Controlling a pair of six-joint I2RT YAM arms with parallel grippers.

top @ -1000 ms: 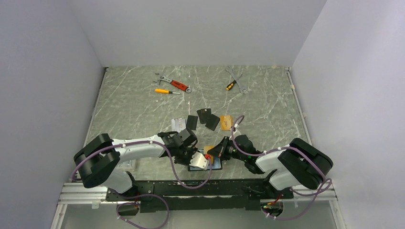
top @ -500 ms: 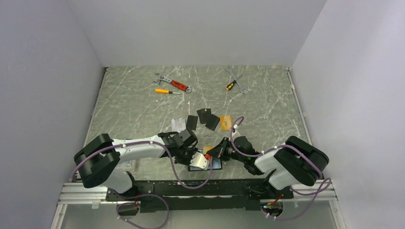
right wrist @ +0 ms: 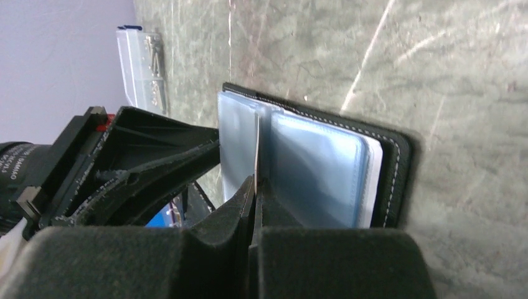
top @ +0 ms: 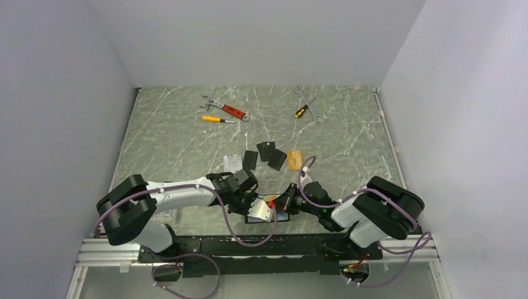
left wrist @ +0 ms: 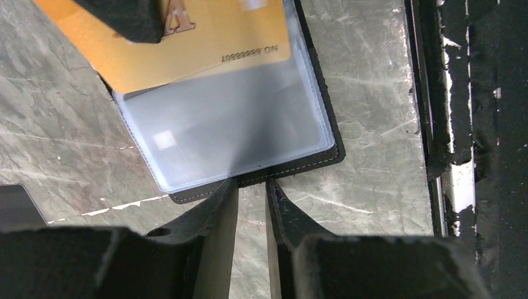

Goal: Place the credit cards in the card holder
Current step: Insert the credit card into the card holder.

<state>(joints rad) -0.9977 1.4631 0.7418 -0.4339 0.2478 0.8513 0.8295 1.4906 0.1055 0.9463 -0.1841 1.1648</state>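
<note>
The card holder (top: pixel 266 217) lies open near the table's front edge, black with clear sleeves (left wrist: pixel 236 131). My left gripper (left wrist: pixel 251 187) has its tips at the holder's black left edge. Its jaws stand a narrow gap apart with nothing between them. My right gripper (right wrist: pixel 256 187) is shut on a gold-orange credit card (left wrist: pixel 205 37). The card's thin edge (right wrist: pixel 257 146) stands between two sleeves of the holder (right wrist: pixel 389 156). Loose cards lie further back: a silver one (top: pixel 233 162), three black ones (top: pixel 250 159) and a gold one (top: pixel 295 159).
A red-handled wrench (top: pixel 228 110), a yellow screwdriver (top: pixel 215 119) and a spanner with a small screwdriver (top: pixel 308 106) lie at the back. A clear plastic box (right wrist: pixel 140 62) stands left of the holder. The black front rail (left wrist: pixel 436 124) runs just beside the holder.
My right gripper has moved a little left and down toward the holder with the gold card. The left arm has not moved.
</note>
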